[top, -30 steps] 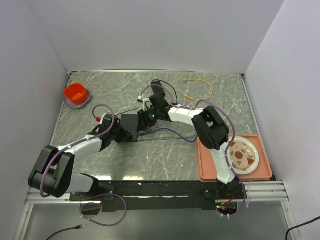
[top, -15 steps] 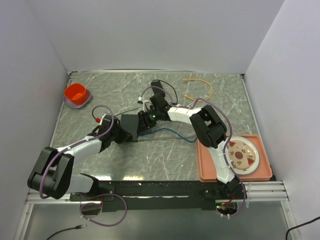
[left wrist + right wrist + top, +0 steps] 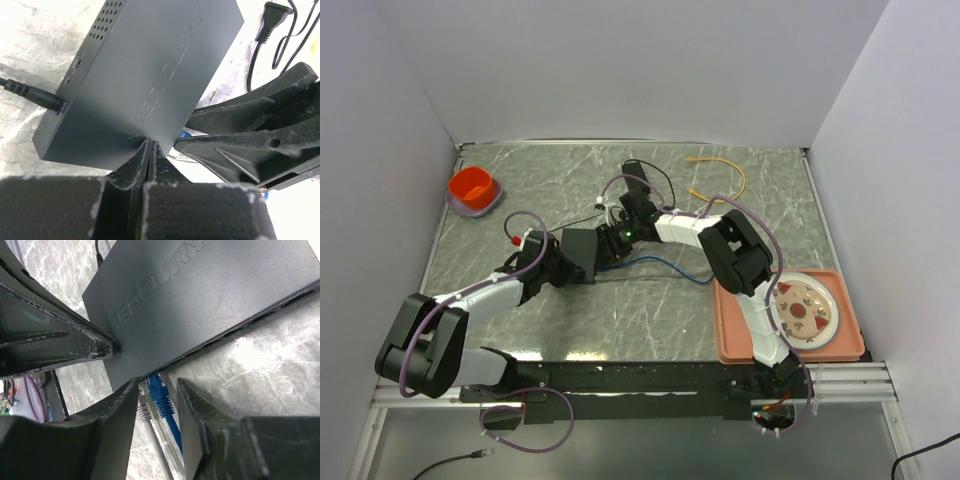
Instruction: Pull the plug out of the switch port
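Plug (image 3: 160, 396), blue and on a blue lead (image 3: 665, 263), sits in the switch port (image 3: 151, 376), a socket in the long side edge of the flat black box (image 3: 200, 300). The box lies flat on the marbled surface (image 3: 260, 365), about midway across it and between the two arms. A grey plug (image 3: 144, 412) sits in the same edge, just beside the blue one.

The right tool (image 3: 157, 386) is open, with one finger (image 3: 117, 407) on the grey plug's side and the other finger (image 3: 195, 412) on the far side of the blue one. The blue plug stands in the gap between them, and a sliver of space shows on each side, so neither finger grips it. The fingertips reach almost to the box edge.

The left tool (image 3: 151, 145) comes in from the opposite long side. Its fingers are closed to a thin slit, and the tips bear on the box's top face close to its near short end. It has nothing between them. A thin black lead (image 3: 27, 92) enters the long side opposite the blue plug.

A black two-pin mains plug (image 3: 272, 17) lies loose beyond the box. Well apart are an orange bowl (image 3: 472, 186) at the far left, a yellow cable (image 3: 725, 172) at the far side, and a pink tray (image 3: 735, 340) holding a plate (image 3: 805, 308) at the near right
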Robot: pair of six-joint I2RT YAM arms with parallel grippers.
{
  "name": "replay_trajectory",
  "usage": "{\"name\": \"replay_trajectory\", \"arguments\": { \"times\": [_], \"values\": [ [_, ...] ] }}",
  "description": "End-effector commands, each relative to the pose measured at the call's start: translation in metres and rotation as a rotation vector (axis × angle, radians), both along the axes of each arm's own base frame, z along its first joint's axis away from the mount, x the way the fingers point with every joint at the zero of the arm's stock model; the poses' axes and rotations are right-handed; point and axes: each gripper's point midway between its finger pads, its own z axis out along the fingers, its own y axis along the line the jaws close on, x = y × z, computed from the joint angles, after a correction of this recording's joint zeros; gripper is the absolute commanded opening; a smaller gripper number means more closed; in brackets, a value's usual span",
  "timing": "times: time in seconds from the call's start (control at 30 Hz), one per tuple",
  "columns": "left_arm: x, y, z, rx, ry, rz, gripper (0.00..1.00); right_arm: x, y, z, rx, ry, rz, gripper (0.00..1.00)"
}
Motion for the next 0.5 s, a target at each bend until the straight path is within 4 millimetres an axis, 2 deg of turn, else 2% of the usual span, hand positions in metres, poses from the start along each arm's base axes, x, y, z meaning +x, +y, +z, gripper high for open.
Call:
{"name": "replay_trajectory", "arguments": {
  "times": [0.0,0.47],
  "values": [
    [-0.0322,0.0145,-0.0366,0.064,0.153,0.008,0.01,-0.0013,-0.0038,-0.0172,-0.044,0.04,0.006,0.38],
    [-0.0312,0.0143,-0.0362,0.06,0.149,0.013,0.01,-0.001,-0.009,-0.0242,-0.05,0.069,-0.002,0.29]
  ]
}}
